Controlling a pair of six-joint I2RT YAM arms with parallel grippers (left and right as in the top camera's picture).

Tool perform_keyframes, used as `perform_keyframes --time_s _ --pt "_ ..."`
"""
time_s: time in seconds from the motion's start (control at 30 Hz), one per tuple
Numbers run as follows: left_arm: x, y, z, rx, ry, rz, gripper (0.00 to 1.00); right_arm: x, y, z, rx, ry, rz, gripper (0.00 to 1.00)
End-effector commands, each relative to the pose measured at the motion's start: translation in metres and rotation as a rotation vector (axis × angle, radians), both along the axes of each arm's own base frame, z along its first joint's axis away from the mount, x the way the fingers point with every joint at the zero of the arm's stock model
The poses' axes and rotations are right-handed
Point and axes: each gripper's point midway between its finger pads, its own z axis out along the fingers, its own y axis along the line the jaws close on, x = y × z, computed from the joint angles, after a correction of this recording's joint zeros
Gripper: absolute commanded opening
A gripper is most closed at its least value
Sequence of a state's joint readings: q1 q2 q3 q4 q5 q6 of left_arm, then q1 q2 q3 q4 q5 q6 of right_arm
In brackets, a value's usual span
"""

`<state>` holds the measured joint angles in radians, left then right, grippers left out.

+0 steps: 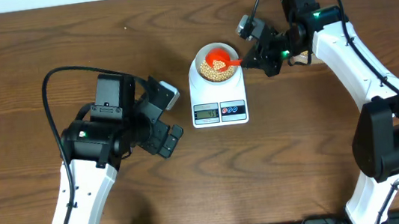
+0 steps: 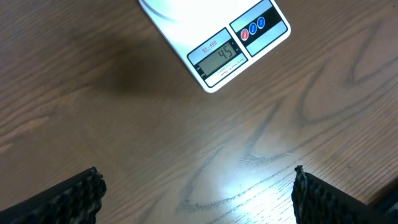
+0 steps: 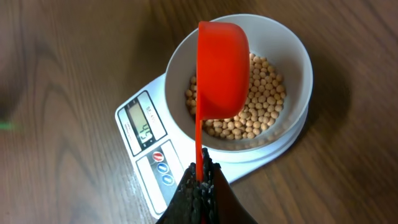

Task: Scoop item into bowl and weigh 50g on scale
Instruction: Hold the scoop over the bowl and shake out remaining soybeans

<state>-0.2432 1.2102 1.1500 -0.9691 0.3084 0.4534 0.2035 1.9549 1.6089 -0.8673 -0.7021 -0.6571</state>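
The white scale (image 1: 218, 101) stands mid-table with the pale bowl (image 1: 232, 51) on it, partly filled with beige beans (image 1: 213, 70). My right gripper (image 1: 251, 58) is shut on the thin handle of a red scoop (image 1: 217, 57), which hangs tipped on its side over the bowl. The right wrist view shows the gripper (image 3: 203, 179), the scoop (image 3: 221, 68), the beans (image 3: 264, 106), the bowl (image 3: 292, 53) and the scale (image 3: 146, 146). My left gripper (image 1: 172, 117) is open and empty, left of the scale. In the left wrist view the gripper (image 2: 199, 194) hovers over bare wood near the scale (image 2: 217, 46).
The scale's display (image 2: 222, 55) and three round buttons (image 2: 252, 28) face the table's front edge. Brown wooden tabletop (image 1: 300, 138) lies all around. The right arm's white links (image 1: 359, 56) run down the right side, the left arm's links (image 1: 91, 185) down the front left.
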Motion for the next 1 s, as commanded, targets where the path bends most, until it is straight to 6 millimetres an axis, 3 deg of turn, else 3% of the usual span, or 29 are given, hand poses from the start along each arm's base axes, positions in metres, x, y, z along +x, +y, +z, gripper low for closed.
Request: perform_keyframes --time_s 0.0,0.4,0.97 --pt "0.000 0.000 -0.001 0.011 -0.002 -0.014 0.98 -0.003 0.005 0.011 0.033 0.025 -0.028 0.01" --pt "0.000 0.000 -0.001 0.010 -0.002 -0.014 0.98 0.005 0.007 0.025 0.046 0.016 -0.057 0.01" --pt "0.000 0.000 -0.001 0.010 -0.002 -0.014 0.98 0.018 -0.004 0.030 -0.040 -0.049 -0.087 0.01"
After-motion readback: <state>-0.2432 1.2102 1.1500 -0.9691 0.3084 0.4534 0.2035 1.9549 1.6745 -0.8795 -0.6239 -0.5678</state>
